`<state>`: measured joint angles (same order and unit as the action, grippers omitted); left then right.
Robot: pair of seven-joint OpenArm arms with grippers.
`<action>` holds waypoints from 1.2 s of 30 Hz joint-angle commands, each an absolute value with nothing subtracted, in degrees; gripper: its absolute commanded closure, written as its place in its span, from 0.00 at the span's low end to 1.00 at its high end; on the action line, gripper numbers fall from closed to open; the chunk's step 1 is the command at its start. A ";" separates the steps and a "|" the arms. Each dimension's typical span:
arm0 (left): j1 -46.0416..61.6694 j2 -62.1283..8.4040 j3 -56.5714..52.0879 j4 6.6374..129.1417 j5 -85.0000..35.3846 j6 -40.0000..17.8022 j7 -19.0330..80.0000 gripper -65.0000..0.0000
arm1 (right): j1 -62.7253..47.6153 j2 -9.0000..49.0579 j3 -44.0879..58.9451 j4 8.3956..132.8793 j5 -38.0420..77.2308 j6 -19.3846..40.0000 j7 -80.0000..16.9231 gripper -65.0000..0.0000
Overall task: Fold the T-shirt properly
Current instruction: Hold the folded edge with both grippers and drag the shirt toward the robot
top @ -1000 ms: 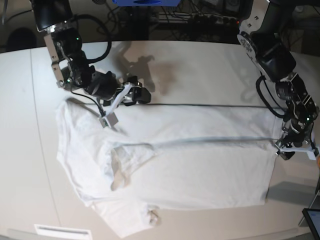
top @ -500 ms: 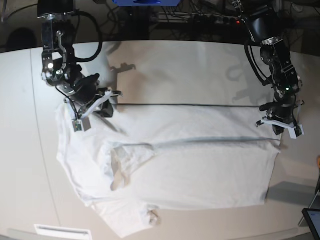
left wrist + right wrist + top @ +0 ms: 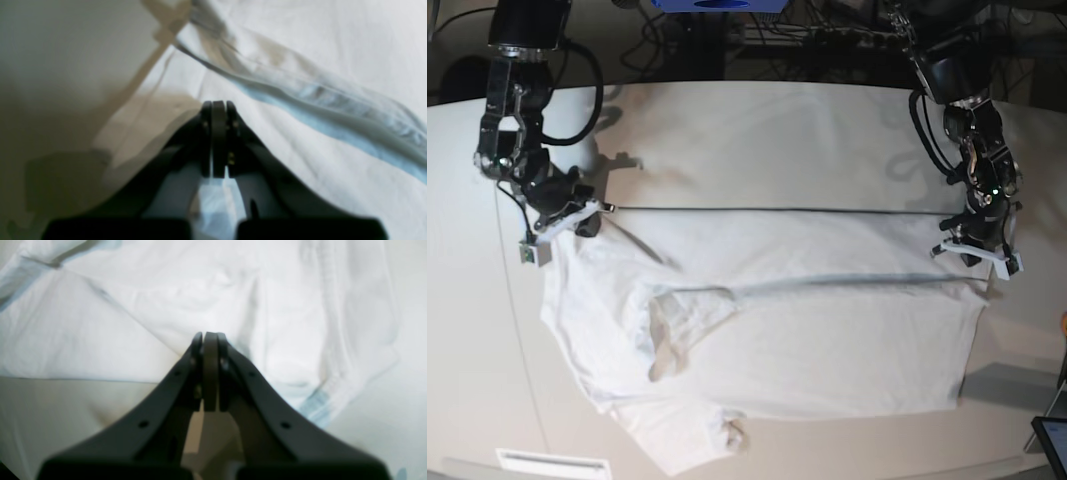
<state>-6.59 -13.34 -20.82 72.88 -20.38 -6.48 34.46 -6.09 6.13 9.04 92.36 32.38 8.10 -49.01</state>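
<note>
Base view, left side: right gripper (image 3: 577, 213) sits at the far-left top corner of the T-shirt (image 3: 807, 330), over the sleeve end. Right wrist view shows its fingers (image 3: 210, 373) pressed flat together, closed, nothing between the pads; white cloth lies beyond the tips and bare counter (image 3: 66, 400) shows below the shirt's edge. Can't confirm contact with the fabric from either view.

Middle: the T-shirt is spread flat on the off-white counter (image 3: 777, 140), long axis running left-right, taking up most of the near half. Its far edge lies as a straight dark line between the two grippers. A fold ridge runs left-right across the middle of the shirt. Left of centre a sleeve is doubled back on top of the body. A small crumpled bunch of cloth shows at the near edge.

Right side: left gripper (image 3: 975, 247) is at the far-right corner of the shirt, by the hem. Left wrist view shows its fingers (image 3: 218, 140) closed tight, pads together. A hemmed fold with a bluish cast runs diagonally across that view above the tips; left of it the cloth edge meets the counter.
</note>
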 commanded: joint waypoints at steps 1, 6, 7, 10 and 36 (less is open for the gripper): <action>-7.60 -14.37 -20.97 72.92 -20.44 -6.73 33.10 1.00 | -5.41 6.37 9.27 93.05 32.92 8.57 -47.96 0.98; -8.13 -14.81 -20.97 70.20 -14.46 -6.73 31.08 1.00 | -3.65 6.64 9.27 92.97 32.57 8.57 -47.87 0.98; -7.87 -14.73 -20.97 69.67 -12.88 -6.73 29.58 1.00 | -3.03 6.81 9.27 92.88 32.57 8.57 -47.87 0.98; -7.78 -14.73 -21.23 67.12 -9.80 -6.73 26.51 1.00 | -1.10 7.69 9.10 90.59 32.57 8.57 -47.96 0.98; -8.40 -14.99 -21.67 63.43 -9.71 -6.73 26.07 1.00 | 1.98 6.46 16.31 91.30 33.01 14.11 -55.25 0.58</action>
<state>-8.14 -14.44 -21.39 63.35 -10.72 -7.55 23.24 0.97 5.96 16.27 90.65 32.62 13.69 -56.07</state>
